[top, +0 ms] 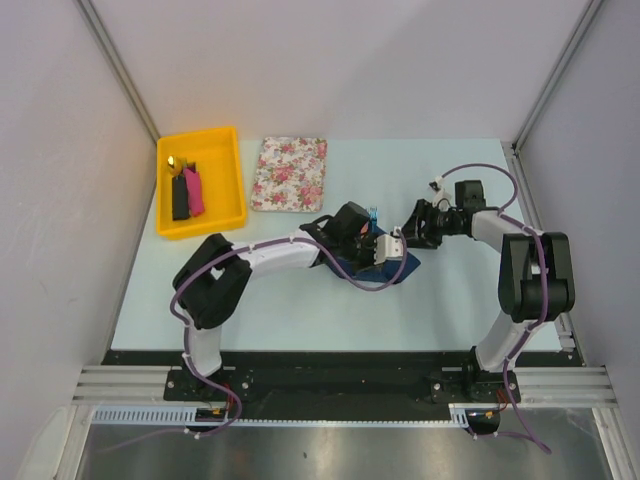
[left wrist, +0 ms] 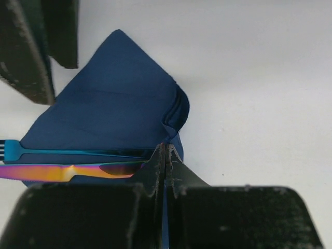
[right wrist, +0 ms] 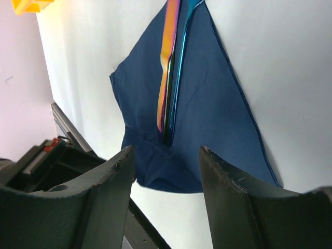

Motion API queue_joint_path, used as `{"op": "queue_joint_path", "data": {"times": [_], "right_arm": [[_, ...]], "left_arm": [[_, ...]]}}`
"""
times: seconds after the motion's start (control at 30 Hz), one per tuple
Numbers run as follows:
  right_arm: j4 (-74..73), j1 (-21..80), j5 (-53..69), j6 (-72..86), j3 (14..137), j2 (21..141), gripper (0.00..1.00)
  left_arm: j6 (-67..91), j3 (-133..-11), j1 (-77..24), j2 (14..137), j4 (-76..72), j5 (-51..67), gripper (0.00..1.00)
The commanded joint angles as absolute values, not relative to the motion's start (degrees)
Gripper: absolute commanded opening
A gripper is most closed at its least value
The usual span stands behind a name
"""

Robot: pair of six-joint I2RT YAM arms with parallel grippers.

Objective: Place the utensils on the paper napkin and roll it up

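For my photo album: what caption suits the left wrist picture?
Left gripper pinches an edge of the paper napkin, two utensils lying side by side on it.

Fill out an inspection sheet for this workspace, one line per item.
Surface: pale table, no spills seen.
Job's things: navy napkin lies on the table; blue fork and orange knife lie side by side on it.
Clutter: yellow bin holding a black block and a pink block; floral mat beside it.
Hands: left hand shut, pinching the napkin's edge; right hand open over the napkin, holding nothing.
Cables: purple cables run along both arms; no snag seen.
Surroundings: grey walls; metal rails along the table's front edge.
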State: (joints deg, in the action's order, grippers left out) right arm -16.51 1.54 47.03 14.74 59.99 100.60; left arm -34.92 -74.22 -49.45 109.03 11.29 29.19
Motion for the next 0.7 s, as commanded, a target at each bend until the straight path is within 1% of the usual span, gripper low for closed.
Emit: {"op": "queue_joint_path", "data": {"times": [0.0,0.17,0.27,0.3,0.37,0.53,0.67], "right_arm": [[-17.9,1.0,48.3,14.2,59.5,97.3,0.57],[-17.8,1.1,50.3,15.8,56.6,95.5,0.55],[-17.8,1.7,51.4,17.0,54.6,95.1,0.51],[-17.8,2.1,51.9,17.4,54.1,95.1,0.48],[-17.9,2.6,52.8,18.4,52.7,95.4,0.45],[-17.0,4.1,53.6,20.2,50.7,95.7,0.43],[-16.0,5.0,53.6,21.3,50.2,95.9,0.39]], "left_arm": [[-34.9,-78.1,-48.2,111.3,12.7,31.2,0.01],[-35.3,-80.7,-46.8,113.7,12.3,30.5,0.01],[-35.0,-82.3,-46.3,115.4,12.2,30.2,0.01],[-34.9,-82.5,-46.1,115.6,12.1,30.0,0.01],[-34.7,-82.8,-46.0,116.3,11.5,29.8,0.02],[-34.5,-83.4,-45.5,117.3,10.1,29.0,0.02],[-34.2,-84.0,-44.9,118.3,9.9,28.4,0.02]]}}
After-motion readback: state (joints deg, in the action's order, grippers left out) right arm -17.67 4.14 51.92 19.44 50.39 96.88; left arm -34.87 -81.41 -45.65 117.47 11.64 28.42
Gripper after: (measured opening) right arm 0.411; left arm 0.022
